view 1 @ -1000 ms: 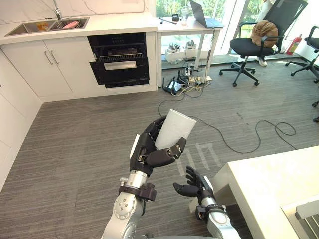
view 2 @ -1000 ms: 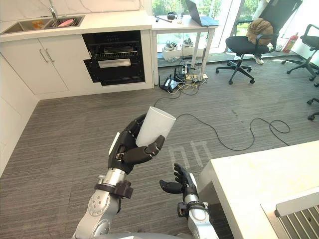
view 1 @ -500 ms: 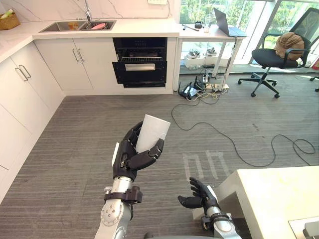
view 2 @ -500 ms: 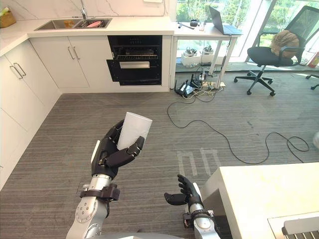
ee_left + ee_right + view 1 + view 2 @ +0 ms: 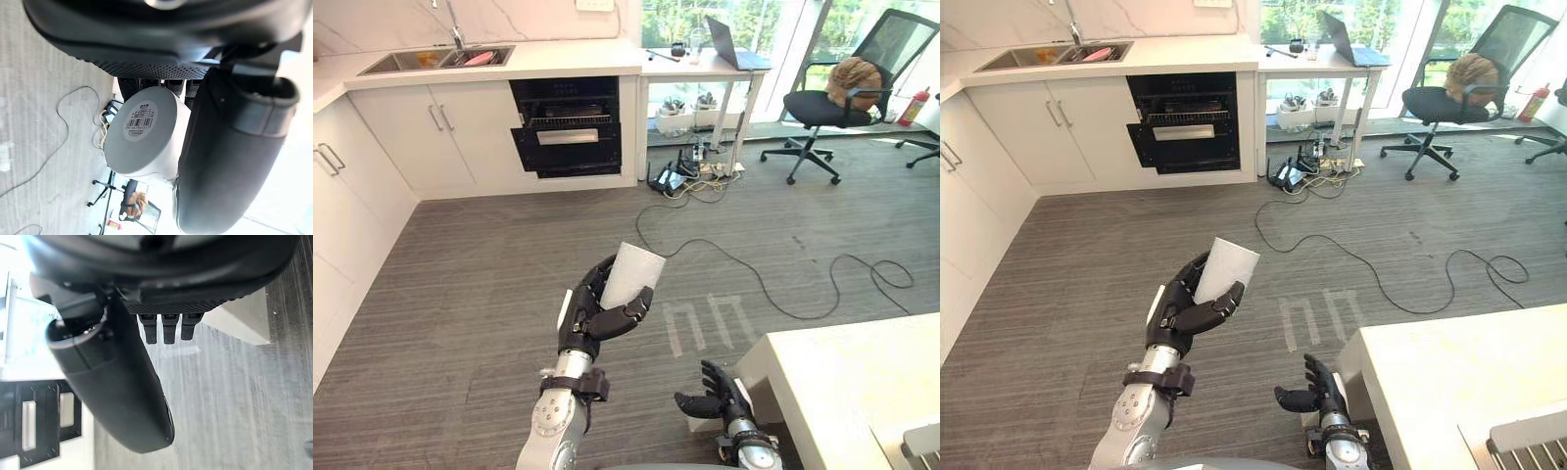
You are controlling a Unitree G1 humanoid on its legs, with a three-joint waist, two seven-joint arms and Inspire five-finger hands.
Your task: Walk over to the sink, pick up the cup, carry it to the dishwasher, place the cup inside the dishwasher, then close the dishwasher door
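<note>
- Left hand: fingers and thumb curl round the white cup.
- Right hand: low, fingers loosely spread, holding nothing.
- Sink holds a pink item.

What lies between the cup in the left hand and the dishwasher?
Only bare grey floor separates the cup, gripped by the left hand, from the dishwasher. The left eye view shows that stretch.
</note>
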